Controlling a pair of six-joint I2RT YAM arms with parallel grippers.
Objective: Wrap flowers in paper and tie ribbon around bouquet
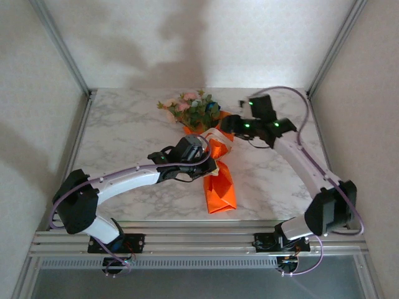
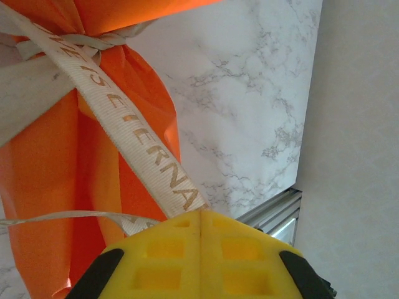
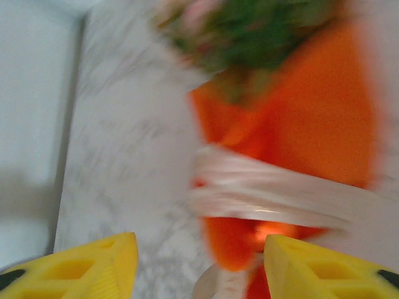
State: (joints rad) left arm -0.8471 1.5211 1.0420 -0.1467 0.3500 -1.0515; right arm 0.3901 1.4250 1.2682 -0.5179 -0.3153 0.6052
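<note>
On the left of the top view, my left claw [image 1: 194, 151] sits against the near left side of the bouquet [image 1: 215, 168]. The bouquet lies on the marble surface [image 1: 124, 137] about midway between the two arms. From the left wrist camera that claw [image 2: 201, 215] has its yellow jaws pressed flat together on the ribbon [image 2: 124, 118], a cream strip with gold lettering. The strip runs taut up to a knot around the gathered orange paper [image 2: 43, 187]. In the top view the paper cone points toward me and the flowers [image 1: 192, 107] fan out at its far end, pink and white over green leaves. Further right, my right claw [image 1: 225, 124] is just beside the bouquet's neck. Its wrist picture is blurred, but the right claw [image 3: 199, 252] plainly has its jaws standing apart, with the ribbon band across the orange paper beyond them.
</note>
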